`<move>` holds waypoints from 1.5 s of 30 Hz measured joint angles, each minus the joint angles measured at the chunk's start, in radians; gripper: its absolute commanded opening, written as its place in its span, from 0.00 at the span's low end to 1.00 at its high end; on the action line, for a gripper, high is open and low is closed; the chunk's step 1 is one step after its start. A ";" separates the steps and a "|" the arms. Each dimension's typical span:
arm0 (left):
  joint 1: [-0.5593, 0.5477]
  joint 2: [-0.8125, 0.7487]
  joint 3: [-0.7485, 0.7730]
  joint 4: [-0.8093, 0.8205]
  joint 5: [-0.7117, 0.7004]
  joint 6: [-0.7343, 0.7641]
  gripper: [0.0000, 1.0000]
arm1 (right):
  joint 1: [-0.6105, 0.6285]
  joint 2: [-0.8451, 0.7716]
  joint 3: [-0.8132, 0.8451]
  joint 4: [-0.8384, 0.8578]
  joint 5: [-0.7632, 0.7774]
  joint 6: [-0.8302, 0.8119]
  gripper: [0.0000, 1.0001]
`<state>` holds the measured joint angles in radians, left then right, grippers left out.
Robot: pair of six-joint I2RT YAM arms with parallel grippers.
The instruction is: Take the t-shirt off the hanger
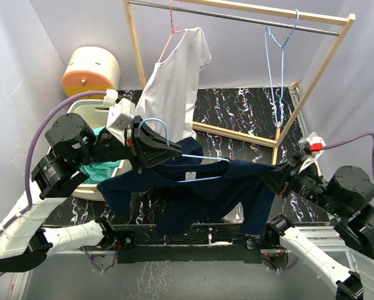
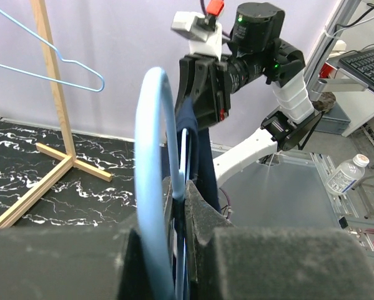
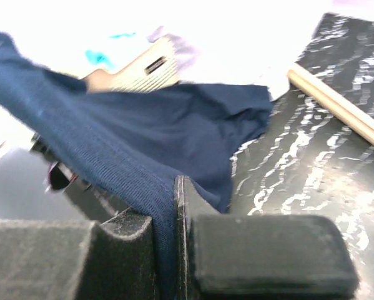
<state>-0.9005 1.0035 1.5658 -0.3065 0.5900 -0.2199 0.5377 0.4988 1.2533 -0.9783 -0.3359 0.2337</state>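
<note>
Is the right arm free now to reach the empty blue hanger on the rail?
Probably not yet. The right hand is shut on the navy t-shirt, so it must let go first. The wooden post also stands near the way to the empty blue hanger.

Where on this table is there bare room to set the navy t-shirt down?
Bare marbled tabletop lies between the white shirt and the rack's right post, under the empty blue hanger. The front is crowded by the stretched navy t-shirt; the basket fills the left.
</note>
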 measured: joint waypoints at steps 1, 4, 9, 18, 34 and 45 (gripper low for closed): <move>0.000 -0.005 -0.006 -0.001 -0.007 0.000 0.00 | 0.000 -0.002 0.010 0.000 0.063 0.013 0.08; 0.000 -0.029 -0.016 -0.016 -0.029 0.001 0.00 | 0.004 -0.019 0.026 -0.004 0.241 0.050 0.08; 0.000 -0.071 -0.016 -0.029 -0.062 0.011 0.00 | 0.023 -0.047 0.027 -0.043 0.452 0.121 0.08; 0.000 -0.094 -0.031 -0.036 -0.090 0.017 0.00 | 0.032 -0.010 -0.061 -0.063 0.358 0.161 0.25; 0.000 0.029 -0.069 0.023 -0.045 0.003 0.00 | 0.032 0.101 0.364 -0.108 0.002 0.042 0.52; 0.000 0.116 -0.076 0.093 0.087 -0.037 0.00 | 0.032 0.307 0.307 0.021 -0.270 -0.029 0.53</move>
<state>-0.9005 1.1191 1.4902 -0.2131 0.6773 -0.2573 0.5694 0.8059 1.5600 -0.9569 -0.6060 0.2043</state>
